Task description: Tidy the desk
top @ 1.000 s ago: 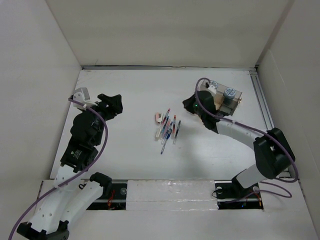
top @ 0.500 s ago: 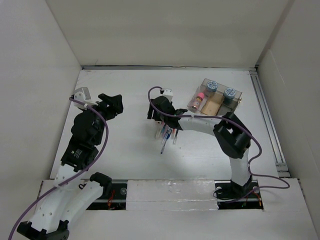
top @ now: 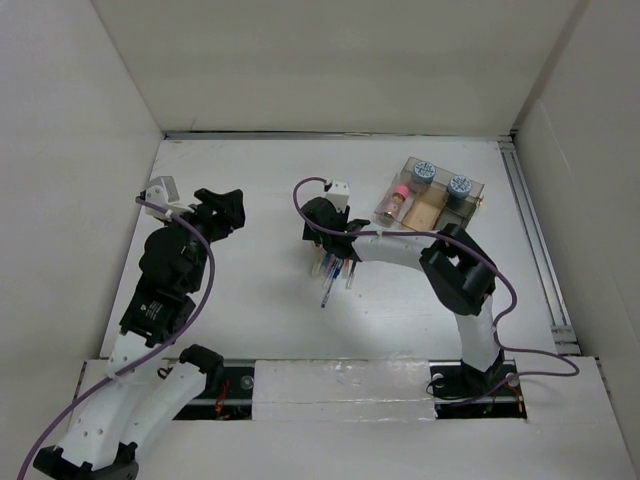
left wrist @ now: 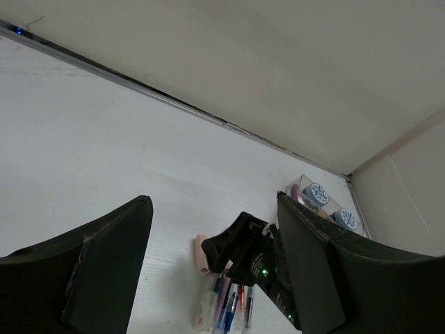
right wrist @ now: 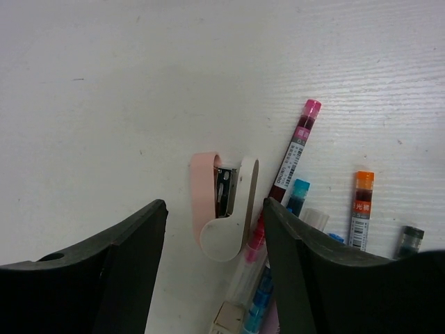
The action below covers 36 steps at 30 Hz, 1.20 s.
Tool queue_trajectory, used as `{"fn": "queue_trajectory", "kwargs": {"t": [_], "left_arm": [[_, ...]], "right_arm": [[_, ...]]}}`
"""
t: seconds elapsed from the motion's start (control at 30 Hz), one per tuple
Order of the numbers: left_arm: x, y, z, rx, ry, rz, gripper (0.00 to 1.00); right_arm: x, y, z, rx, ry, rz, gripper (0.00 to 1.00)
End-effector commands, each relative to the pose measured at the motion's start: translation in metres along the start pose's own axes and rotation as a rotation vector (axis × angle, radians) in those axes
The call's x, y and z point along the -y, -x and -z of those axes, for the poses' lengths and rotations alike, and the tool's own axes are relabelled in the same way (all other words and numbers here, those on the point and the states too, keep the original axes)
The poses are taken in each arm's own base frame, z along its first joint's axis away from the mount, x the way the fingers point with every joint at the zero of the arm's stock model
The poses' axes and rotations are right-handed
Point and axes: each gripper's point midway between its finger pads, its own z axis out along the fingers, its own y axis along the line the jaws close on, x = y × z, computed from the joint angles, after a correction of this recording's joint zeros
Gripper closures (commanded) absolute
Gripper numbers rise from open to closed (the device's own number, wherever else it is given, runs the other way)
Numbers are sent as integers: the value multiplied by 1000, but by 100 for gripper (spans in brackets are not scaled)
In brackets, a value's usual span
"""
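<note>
The white desk (top: 262,175) holds a loose bunch of pens (top: 337,270) at its middle. In the right wrist view the pens (right wrist: 300,156) fan out beside a small pink-and-white stapler (right wrist: 224,209). My right gripper (right wrist: 215,205) hangs open just above that stapler, one finger on each side and neither touching it. From above, the right gripper (top: 322,225) covers the stapler. My left gripper (top: 222,205) is open and empty over the left side of the desk. In its own view the left gripper (left wrist: 213,202) faces the stapler (left wrist: 200,252) and pens (left wrist: 233,313).
A clear compartment box (top: 432,193) stands at the back right with two blue-lidded jars (top: 441,178) and a pink-capped item (top: 397,200) inside. White walls enclose the desk. A metal rail (top: 528,225) runs along the right edge.
My right arm swung left from the clear box to above the stapler and its jaws opened. The pink-capped item now lies in the box. The left arm stayed put.
</note>
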Motion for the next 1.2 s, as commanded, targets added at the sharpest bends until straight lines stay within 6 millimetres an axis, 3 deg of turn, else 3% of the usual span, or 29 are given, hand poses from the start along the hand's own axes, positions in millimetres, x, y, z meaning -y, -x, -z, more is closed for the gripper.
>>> {"fn": "queue_trajectory", "kwargs": {"t": [0.0,0.27,0.3,0.43,0.53,0.57,0.6,0.67,0.7,0.73,0.8,0.83,0.9,0.93,1.03,1.07,1.17], "left_arm": [[6,9,-1,28,-25,4,31],[6,8,1,30,-28,3,31],[6,9,1,35,-33,4,31],[6,7,-1,22,-27,-1,32],[7,10,1,37,-38,5,32],[8,9,0,36,-39,5,32],[8,8,-1,31,-38,3,32],[7,6,-1,18,-31,-2,32],[7,9,1,32,-38,4,31],[8,9,1,35,-40,5,32],[8,9,1,35,-42,5,32],[7,8,1,28,-40,1,32],[8,7,2,23,-43,2,32],[9,9,2,32,-49,5,32],[10,9,2,31,-54,6,32],[10,6,0,20,-54,2,32],[11,7,2,25,-59,5,32]], "right_arm": [[-6,3,-2,16,-10,-1,37],[-16,-10,-15,-15,13,-12,38],[-17,-9,-16,-12,14,-10,48],[-22,-1,-15,12,22,-42,65],[-34,24,1,58,78,-109,70],[-41,46,18,94,119,-142,70],[-36,46,24,97,123,-148,70],[-46,74,44,166,192,-221,70],[-26,106,62,220,201,-288,70],[-27,107,63,224,206,-298,70],[-6,124,72,266,181,-341,70],[20,134,77,293,151,-380,70],[54,144,78,324,108,-440,70],[90,150,78,348,63,-507,70],[133,157,84,351,48,-606,70],[162,150,78,349,-6,-626,70],[208,143,72,352,-89,-681,69]]}}
